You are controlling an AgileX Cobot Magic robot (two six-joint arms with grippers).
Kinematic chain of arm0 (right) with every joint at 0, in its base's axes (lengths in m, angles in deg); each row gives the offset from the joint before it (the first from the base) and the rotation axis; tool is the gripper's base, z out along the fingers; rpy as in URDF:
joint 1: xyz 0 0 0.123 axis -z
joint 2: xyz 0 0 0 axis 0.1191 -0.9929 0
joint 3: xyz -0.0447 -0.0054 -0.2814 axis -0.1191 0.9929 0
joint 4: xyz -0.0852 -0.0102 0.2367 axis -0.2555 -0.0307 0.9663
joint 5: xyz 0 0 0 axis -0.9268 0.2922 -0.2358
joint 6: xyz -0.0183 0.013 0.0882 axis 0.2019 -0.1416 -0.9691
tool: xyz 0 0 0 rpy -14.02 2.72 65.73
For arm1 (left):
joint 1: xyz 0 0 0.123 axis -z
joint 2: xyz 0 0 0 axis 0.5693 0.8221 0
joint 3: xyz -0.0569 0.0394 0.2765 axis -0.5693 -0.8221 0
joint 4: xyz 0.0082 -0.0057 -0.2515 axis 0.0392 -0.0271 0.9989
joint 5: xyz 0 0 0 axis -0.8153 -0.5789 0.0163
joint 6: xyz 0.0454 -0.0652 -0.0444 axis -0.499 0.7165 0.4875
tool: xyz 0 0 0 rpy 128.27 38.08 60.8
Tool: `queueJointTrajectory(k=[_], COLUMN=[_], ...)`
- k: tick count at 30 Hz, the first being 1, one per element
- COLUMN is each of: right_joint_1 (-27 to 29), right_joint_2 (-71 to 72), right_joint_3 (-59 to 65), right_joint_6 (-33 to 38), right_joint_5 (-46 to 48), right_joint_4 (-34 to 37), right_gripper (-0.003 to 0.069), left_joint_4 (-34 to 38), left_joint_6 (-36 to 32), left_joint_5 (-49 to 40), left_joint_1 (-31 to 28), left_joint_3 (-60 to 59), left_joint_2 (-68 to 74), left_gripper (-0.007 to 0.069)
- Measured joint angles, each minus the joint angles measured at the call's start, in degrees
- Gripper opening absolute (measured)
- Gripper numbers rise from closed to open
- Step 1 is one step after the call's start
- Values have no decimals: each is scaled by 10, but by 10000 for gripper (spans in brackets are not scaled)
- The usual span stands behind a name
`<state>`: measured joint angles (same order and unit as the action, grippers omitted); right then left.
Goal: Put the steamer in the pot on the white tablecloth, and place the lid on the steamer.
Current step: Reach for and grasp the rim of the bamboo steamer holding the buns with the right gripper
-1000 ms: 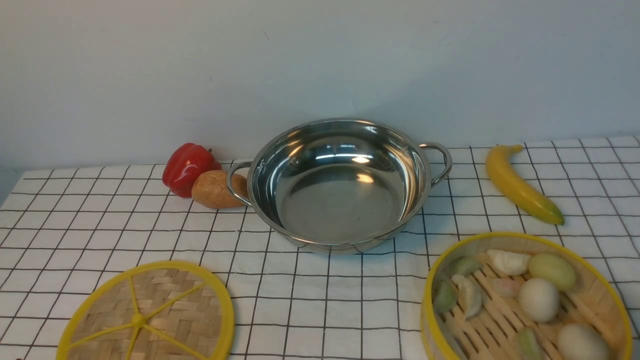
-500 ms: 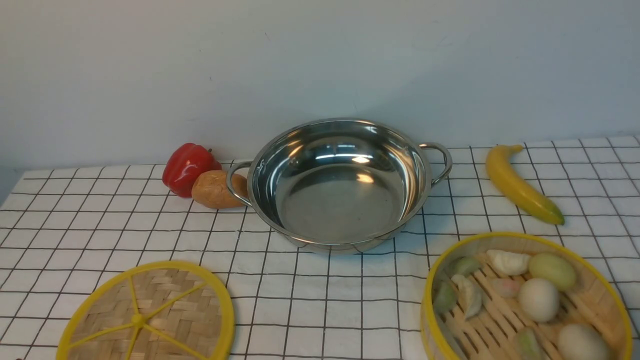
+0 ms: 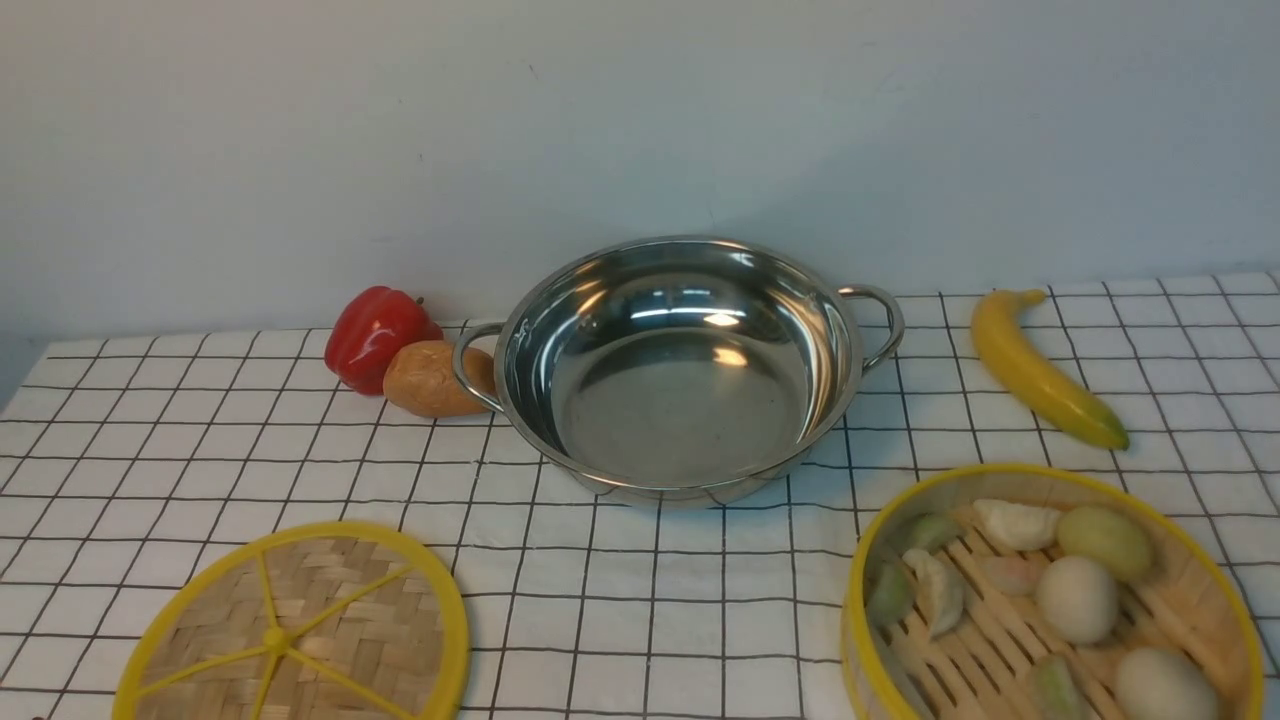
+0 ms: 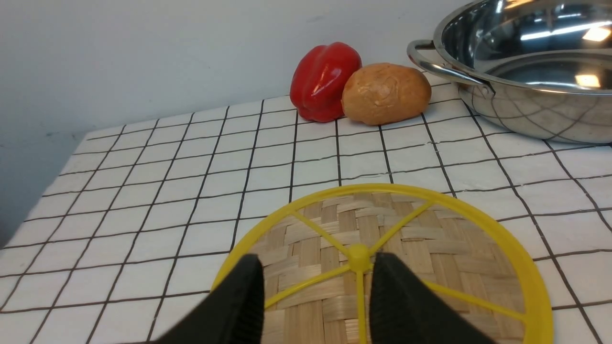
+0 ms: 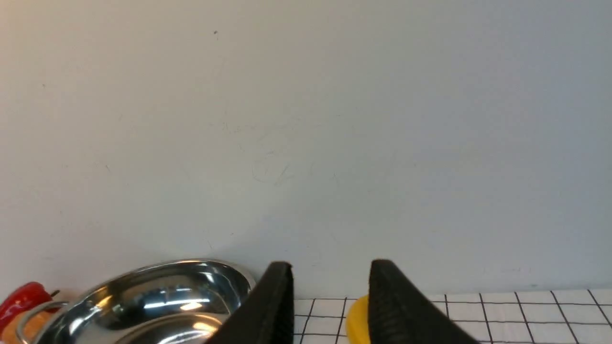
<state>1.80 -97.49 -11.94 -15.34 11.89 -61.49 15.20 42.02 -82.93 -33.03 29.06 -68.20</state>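
Left claw (image 4: 318, 286) is held with its jaws apart short of the lid (image 3: 290, 630), the centre knob showing between its black fingers (image 4: 244, 301). Right claw (image 5: 330, 296) is parted too, gripping nothing. On the white tablecloth (image 3: 640, 600) the steamer (image 3: 1045, 468) sits front right, apart from the pot (image 3: 680, 390) at middle back; the lid lies front left.

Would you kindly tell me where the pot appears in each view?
Front view: the pot sits in the centre, empty.
Left wrist view: pot cropped at the frame edge, beyond the lid.
Right wrist view: pot partly cropped, beside the right end effector.
Shared landmark: the red pepper by one handle.
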Motion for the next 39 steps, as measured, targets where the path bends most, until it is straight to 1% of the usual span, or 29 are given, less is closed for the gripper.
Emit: queueJointTrajectory(k=[3, 5, 8, 13, 14, 15, 18, 21, 25, 32, 39], right_joint_1=[0, 0, 0, 0, 0, 0, 0, 0, 0, 0, 0], right_joint_2=[-45, -60, -96, -139, -160, -166, -229, -297, -399, -571, -687], right_joint_3=[-58, -79, -103, -110, -118, -120, -146, -171, -207, -271, -310], right_joint_6=[-4, -5, -6, 5, 22, 26, 48, 52, 52, 52, 52], right_joint_5=[71, 96, 110, 135, 181, 196, 310, 368, 376, 369, 367], right_joint_4=[7, 12, 23, 25, 19, 16, -15, -37, -52, -49, -39], right_gripper=[243, 243, 243, 243, 243, 243, 243, 243, 243, 243, 243], left_joint_4=[0, 0, 0, 0, 0, 0, 0, 0, 0, 0, 0], left_joint_6=[0, 0, 0, 0, 0, 0, 0, 0, 0, 0, 0], left_joint_5=[0, 0, 0, 0, 0, 0, 0, 0, 0, 0, 0], left_joint_1=[0, 0, 0, 0, 0, 0, 0, 0, 0, 0, 0], left_joint_3=[0, 0, 0, 0, 0, 0, 0, 0, 0, 0, 0], left_joint_2=[0, 0, 0, 0, 0, 0, 0, 0, 0, 0, 0], left_gripper=[295, 295, 295, 295, 295, 295, 295, 295, 295, 295, 295])
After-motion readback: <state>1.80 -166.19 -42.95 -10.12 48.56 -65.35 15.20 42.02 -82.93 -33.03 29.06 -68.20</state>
